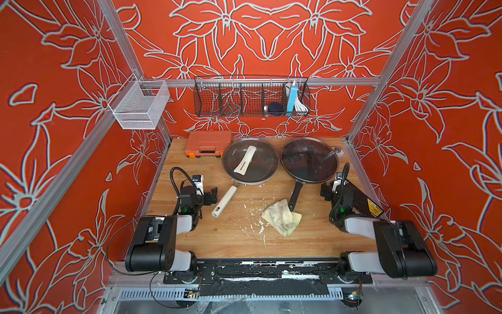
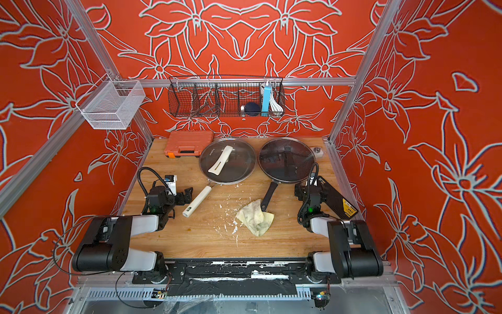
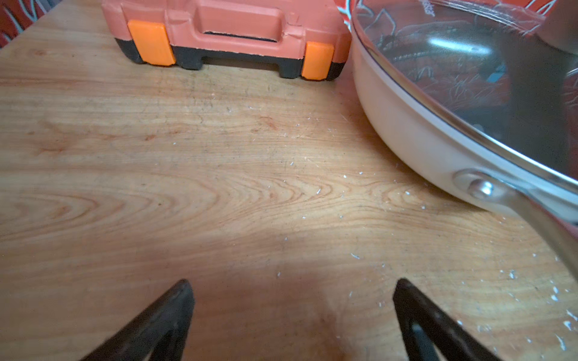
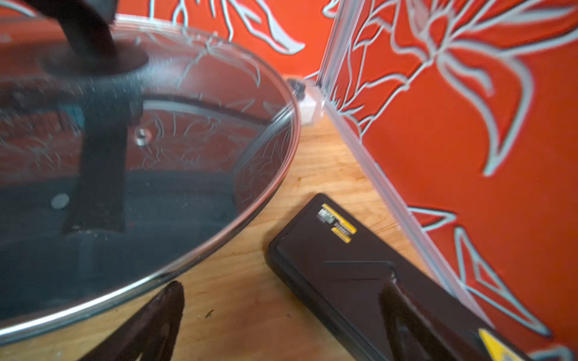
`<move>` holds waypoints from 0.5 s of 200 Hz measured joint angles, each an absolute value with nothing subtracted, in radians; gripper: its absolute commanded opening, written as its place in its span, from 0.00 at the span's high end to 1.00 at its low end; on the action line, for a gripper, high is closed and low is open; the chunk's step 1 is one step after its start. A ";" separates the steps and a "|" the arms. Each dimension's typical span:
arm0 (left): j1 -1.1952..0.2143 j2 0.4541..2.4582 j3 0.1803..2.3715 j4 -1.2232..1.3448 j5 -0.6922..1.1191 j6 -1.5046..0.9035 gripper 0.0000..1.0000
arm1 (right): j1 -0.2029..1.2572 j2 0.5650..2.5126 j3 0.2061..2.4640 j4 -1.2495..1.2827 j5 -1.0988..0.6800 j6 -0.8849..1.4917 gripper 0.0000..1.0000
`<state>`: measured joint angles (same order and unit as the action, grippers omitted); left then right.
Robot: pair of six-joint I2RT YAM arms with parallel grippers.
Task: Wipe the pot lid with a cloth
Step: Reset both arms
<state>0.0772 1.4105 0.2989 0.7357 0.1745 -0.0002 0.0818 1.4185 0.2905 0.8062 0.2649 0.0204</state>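
Observation:
Two glass lids sit on pans at the back of the wooden table. One lid with a white handle (image 1: 260, 165) (image 3: 469, 68) covers a cream pan. The other lid, with a black handle (image 1: 309, 160) (image 4: 187, 140), covers a black pan. A crumpled yellowish cloth (image 1: 282, 217) (image 2: 255, 217) lies mid-table, under the end of the black pan's handle. My left gripper (image 1: 212, 195) (image 3: 292, 300) is open over bare wood, left of the cream pan. My right gripper (image 1: 326, 190) (image 4: 281, 300) is open beside the black pan's rim. Neither holds anything.
An orange tool case (image 1: 207, 144) stands at the back left. A flat black case (image 1: 364, 198) (image 4: 344, 265) lies under my right gripper by the right wall. The cream pan's handle (image 1: 224, 201) points toward my left gripper. White crumbs (image 1: 258, 225) litter the wood. Wire baskets (image 1: 251, 98) hang behind.

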 measured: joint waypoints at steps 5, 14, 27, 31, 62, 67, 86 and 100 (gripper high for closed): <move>0.075 1.411 0.301 0.735 0.163 0.000 0.01 | 0.080 1.426 0.291 0.795 0.255 0.019 0.02; 0.071 1.411 0.302 0.740 0.146 -0.001 0.01 | 0.078 1.430 0.292 0.791 0.235 0.016 0.02; 0.070 1.411 0.303 0.742 0.125 0.000 0.01 | 0.075 1.432 0.296 0.804 0.218 0.014 0.02; 0.070 1.411 0.303 0.743 0.119 -0.001 0.01 | 0.072 1.431 0.298 0.803 0.214 0.013 0.02; 0.070 1.411 0.303 0.743 0.097 -0.001 0.01 | 0.069 1.431 0.300 0.812 0.197 0.012 0.02; 0.070 1.411 0.303 0.743 0.096 -0.001 0.01 | 0.069 1.430 0.300 0.811 0.196 0.012 0.02; 0.070 1.411 0.303 0.743 0.091 -0.001 0.01 | 0.069 1.431 0.300 0.813 0.192 0.012 0.02; 0.070 1.411 0.303 0.743 0.089 -0.001 0.01 | 0.069 1.431 0.300 0.813 0.191 0.012 0.02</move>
<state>0.0700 1.4105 0.3031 0.7425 0.0895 -0.0006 0.0692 1.4307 0.3004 0.8127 0.1913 0.0116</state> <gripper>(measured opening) 0.993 0.980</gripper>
